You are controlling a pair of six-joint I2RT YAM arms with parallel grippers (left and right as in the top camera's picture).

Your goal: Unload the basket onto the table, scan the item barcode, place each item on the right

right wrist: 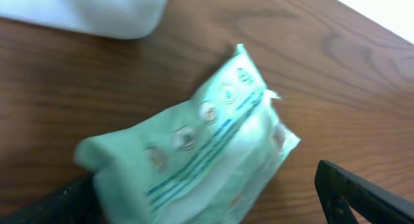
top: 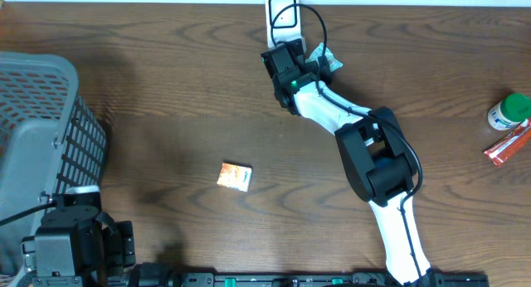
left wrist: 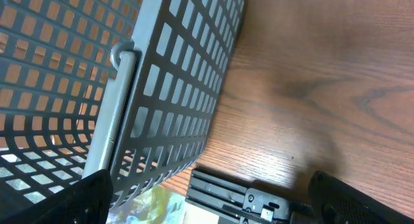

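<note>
A pale green soft packet lies on the wooden table just right of the white scanner, whose corner also fills the top left of the right wrist view. My right gripper is open, with the packet between its two dark fingers; whether they touch it I cannot tell. From above, the right gripper reaches to the table's far edge, and the packet shows beside it. No barcode is visible. My left gripper is open and holds nothing, raised at the front left beside the basket.
A grey mesh basket stands at the left, its wall close to the left fingers. A small orange packet lies mid-table. A green-capped bottle and a red-orange packet sit at the right edge. A black rail runs along the front.
</note>
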